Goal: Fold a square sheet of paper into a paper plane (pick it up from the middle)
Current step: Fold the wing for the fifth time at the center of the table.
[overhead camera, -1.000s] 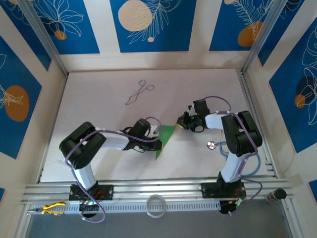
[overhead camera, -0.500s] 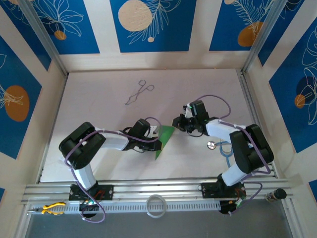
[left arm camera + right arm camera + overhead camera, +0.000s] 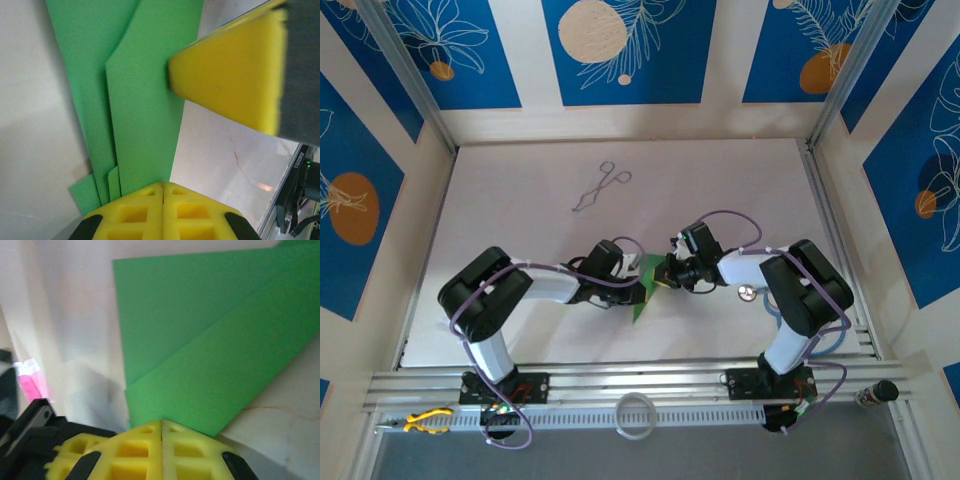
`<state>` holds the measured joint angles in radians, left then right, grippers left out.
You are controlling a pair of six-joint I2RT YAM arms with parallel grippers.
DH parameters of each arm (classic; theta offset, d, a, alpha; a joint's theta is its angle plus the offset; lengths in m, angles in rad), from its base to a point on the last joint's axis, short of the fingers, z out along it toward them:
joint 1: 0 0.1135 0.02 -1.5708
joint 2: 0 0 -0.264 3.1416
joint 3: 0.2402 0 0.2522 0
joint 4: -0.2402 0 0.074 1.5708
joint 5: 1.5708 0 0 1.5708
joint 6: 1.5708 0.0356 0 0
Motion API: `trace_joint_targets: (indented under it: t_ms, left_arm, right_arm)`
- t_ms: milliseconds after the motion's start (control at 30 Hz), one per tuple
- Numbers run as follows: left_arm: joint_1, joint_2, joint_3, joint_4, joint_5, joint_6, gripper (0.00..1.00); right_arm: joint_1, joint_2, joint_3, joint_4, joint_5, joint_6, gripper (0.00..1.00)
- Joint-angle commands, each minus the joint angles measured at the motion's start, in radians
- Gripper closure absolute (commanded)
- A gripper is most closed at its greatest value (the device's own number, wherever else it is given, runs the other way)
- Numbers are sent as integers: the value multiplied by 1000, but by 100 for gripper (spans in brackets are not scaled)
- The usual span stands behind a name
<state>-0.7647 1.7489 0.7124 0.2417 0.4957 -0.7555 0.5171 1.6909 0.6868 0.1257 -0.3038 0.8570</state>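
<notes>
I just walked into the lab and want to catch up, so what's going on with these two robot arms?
Both arms are working on a bright green sheet of paper, already folded into layered flaps and lying in the middle of the white table. The left gripper is shut, with its yellow fingertips at one end of the paper. The right gripper, also shut, meets the paper from the other side, its tip at the paper's edge. They appear to be pressing a crease partway through folding the plane.

Bright even light, soft shadows, wrist views blurred close up
</notes>
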Motion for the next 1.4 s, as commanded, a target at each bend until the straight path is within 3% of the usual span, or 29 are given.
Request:
trace_joint_targets:
  t_ms: [0, 267, 500, 1033, 1367]
  left_arm:
    - [4, -38, -27, -84, -24, -14, 98]
    - [4, -150, -50, -144, -71, -26, 74]
    - [-7, -163, -53, -193, -46, -20, 67]
    - [-34, -130, -34, -263, -28, 27, 68]
    - [-54, -109, 11, -356, -45, 84, 73]
  right_arm:
    - [-4, 24, -2, -21, 23, 14, 98]
    - [-15, 32, -12, -26, 31, 17, 98]
    - [-16, 34, -10, -31, 29, 16, 98]
    - [-17, 39, -4, -41, 28, 20, 98]
    - [-18, 43, -6, -42, 31, 18, 98]
